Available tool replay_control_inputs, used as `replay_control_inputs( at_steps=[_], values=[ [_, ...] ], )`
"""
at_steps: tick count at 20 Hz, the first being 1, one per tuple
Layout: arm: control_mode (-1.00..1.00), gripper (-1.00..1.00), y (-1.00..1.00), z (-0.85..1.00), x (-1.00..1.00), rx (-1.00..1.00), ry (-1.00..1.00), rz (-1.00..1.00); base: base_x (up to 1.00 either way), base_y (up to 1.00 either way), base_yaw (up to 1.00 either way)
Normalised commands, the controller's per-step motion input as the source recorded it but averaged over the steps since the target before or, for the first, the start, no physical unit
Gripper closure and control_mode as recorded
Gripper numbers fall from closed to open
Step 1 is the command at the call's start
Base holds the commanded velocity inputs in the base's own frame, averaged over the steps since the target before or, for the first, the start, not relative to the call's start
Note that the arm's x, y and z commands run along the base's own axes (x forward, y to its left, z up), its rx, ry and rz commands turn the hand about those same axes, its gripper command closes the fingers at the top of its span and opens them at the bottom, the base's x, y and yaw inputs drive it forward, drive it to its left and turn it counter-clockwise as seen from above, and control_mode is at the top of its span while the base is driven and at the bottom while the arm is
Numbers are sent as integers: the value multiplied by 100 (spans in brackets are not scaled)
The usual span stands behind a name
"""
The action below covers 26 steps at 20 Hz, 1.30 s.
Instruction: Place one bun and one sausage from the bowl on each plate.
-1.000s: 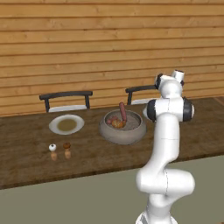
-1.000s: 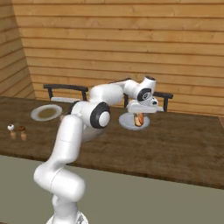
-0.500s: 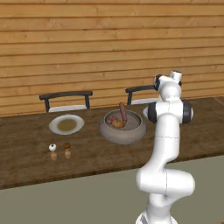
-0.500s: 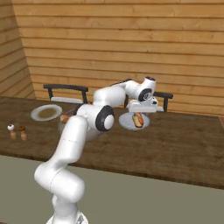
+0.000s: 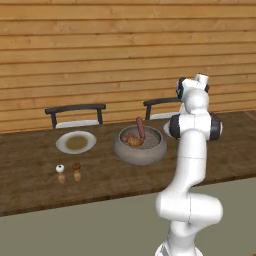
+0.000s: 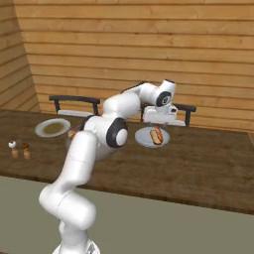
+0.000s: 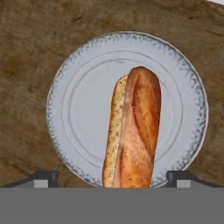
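Observation:
A golden-tan bun point(image 7: 135, 131) lies lengthwise on the all-white plate point(image 7: 83, 113), free of the fingers. My gripper point(image 7: 112, 177) hovers just above it, open, with its two tips wide apart on either side of the bun's near end. In the right base view the gripper point(image 6: 159, 119) hangs over that plate point(image 6: 141, 139) and the bun point(image 6: 158, 134). The grey-brown bowl point(image 5: 120, 150) stands at mid-table with a reddish sausage point(image 5: 140, 128) leaning up out of it and an orange bun point(image 5: 132, 141) beside it. The plate with the olive-brown centre point(image 5: 61, 145) sits left of the bowl.
Two small shakers point(image 5: 60, 173) point(image 5: 76, 171) stand near the table's front edge on the left. Dark chairs point(image 5: 75, 109) are pushed in behind the table, in front of a wooden plank wall. My own arm hides most of the bowl in the right base view.
The bun has been let go and now rests on the white plate. The hand has lifted slightly, and the arm's elbow has swung toward the base.

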Motion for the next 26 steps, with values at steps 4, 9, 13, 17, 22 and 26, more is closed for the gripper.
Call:
replay_control_inputs(
  at_steps=[4,9,13,17,22,26],
  values=[
    [-100,-100,100,1,-100,-7,-21,-1,0,0,0],
    [-100,-100,100,35,-87,-1,-27,-15,0,0,0],
    [-100,-100,100,93,-31,-8,-3,-3,0,0,0],
    [-100,-100,100,39,-2,-9,22,-9,0,0,0],
    [-100,-100,87,2,32,-1,14,-27,0,0,0],
    [-100,-100,71,2,25,0,10,-16,0,0,0]
  ],
)
